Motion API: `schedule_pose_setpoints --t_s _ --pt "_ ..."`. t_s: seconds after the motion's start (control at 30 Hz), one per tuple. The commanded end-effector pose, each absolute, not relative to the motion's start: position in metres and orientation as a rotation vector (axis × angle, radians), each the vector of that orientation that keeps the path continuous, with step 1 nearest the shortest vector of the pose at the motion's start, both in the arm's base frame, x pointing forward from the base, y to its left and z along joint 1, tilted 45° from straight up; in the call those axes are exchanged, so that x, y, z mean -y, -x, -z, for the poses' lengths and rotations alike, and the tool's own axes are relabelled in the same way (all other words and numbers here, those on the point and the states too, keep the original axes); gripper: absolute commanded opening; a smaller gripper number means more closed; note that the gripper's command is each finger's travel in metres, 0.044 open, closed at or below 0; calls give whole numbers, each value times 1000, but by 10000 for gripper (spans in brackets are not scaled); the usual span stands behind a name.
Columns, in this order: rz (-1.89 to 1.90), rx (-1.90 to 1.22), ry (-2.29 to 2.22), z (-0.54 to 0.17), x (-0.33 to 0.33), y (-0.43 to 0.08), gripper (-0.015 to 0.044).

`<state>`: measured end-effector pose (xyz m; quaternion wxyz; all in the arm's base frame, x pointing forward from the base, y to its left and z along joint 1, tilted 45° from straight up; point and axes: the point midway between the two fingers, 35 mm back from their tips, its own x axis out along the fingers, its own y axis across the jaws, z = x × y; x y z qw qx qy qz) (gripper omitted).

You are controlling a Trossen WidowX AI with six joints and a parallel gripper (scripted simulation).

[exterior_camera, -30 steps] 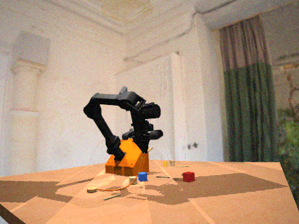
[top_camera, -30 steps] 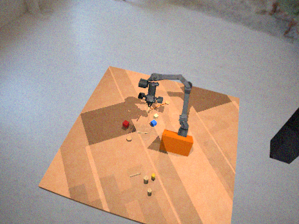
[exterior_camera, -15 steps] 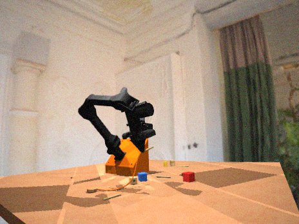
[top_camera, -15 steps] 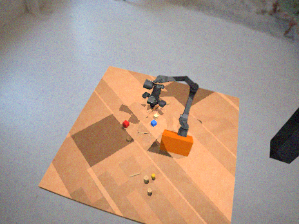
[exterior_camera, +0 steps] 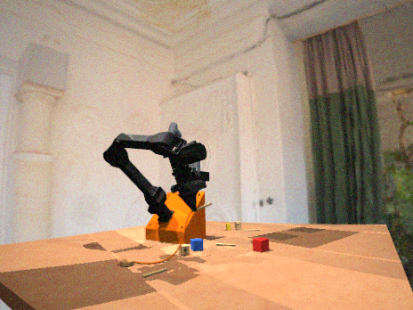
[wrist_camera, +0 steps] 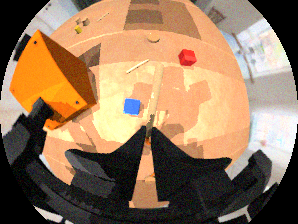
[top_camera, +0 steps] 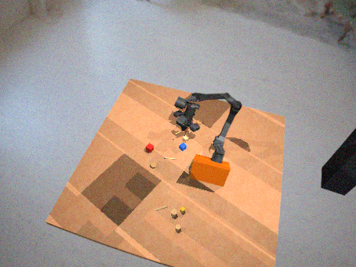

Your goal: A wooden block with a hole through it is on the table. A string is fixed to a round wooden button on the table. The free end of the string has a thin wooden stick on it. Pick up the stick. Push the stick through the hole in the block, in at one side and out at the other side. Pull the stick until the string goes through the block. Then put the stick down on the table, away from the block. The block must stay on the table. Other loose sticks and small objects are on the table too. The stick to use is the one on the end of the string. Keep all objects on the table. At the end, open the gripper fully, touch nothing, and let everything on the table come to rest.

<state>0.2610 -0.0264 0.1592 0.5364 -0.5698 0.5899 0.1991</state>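
My gripper [top_camera: 185, 130] [exterior_camera: 195, 209] [wrist_camera: 148, 129] is shut on the wooden stick [exterior_camera: 204, 207] [wrist_camera: 156, 87], which sticks out beyond the fingertips, above the table. The orange string [exterior_camera: 156, 262] runs from the round wooden button [exterior_camera: 125, 263] along the table, then rises past the block's left side to the gripper. The small pale block [top_camera: 186, 137] [exterior_camera: 184, 250] stands on the table below the gripper, its hole showing as a dark spot in the exterior view. I see no string through it. In the wrist view the block is not clear behind the stick.
A blue cube [top_camera: 182, 146] [exterior_camera: 197, 244] [wrist_camera: 132, 106] sits close to the block. A red cube [top_camera: 149, 147] [exterior_camera: 261, 244] [wrist_camera: 187, 57] is farther off. Loose sticks [top_camera: 170, 158] [exterior_camera: 154, 272] [wrist_camera: 138, 65], a wooden disc [top_camera: 153, 165] [wrist_camera: 153, 38] and a yellow piece [top_camera: 182, 210] [exterior_camera: 228, 226] lie around.
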Motion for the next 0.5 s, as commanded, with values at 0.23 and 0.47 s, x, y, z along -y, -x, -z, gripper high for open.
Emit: schedule_pose_setpoints --t_s 0.23,0.47 --pt "-231 -1362 1211 -156 23 -240 0" --pt "-76 -1312 1099 -152 23 -226 0"
